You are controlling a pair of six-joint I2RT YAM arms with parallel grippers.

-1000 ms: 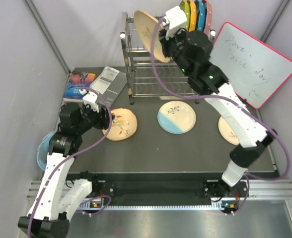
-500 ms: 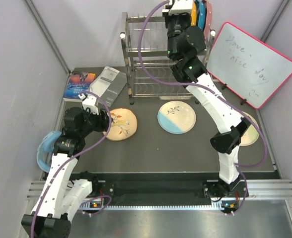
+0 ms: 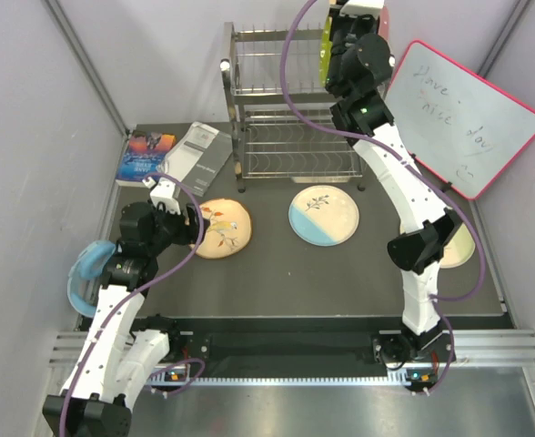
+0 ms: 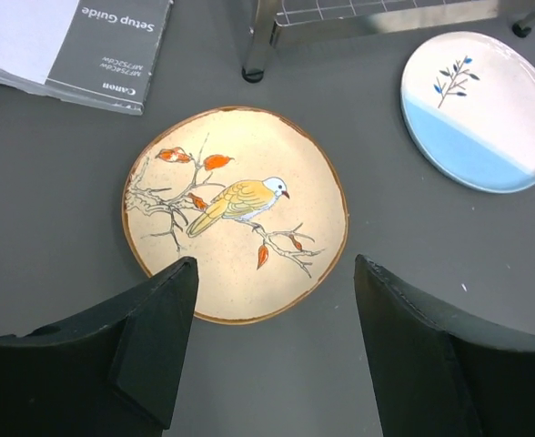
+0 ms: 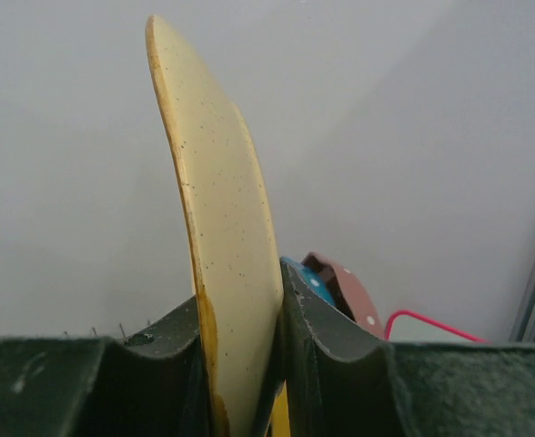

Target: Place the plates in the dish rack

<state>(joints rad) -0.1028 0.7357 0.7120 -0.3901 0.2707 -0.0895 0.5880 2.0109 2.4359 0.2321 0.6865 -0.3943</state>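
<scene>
Gripping a cream plate (image 5: 227, 273) on edge, my right gripper (image 5: 245, 382) has its jaws clamped on the rim, high at the right end of the dish rack (image 3: 277, 137), just beside the spotted coloured plates (image 3: 326, 41). My left gripper (image 4: 274, 282) hangs spread wide above the bird-painted plate (image 4: 236, 214), holding nothing. That plate and the half-blue plate (image 4: 481, 109) lie flat on the table (image 3: 267, 273) near the rack's feet.

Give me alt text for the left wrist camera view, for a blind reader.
The left gripper, jaws open, hangs above a cream bird plate lying flat on the dark table. A half-blue plate lies upper right, a Setup Guide booklet upper left, a foot of the dish rack at top.
</scene>
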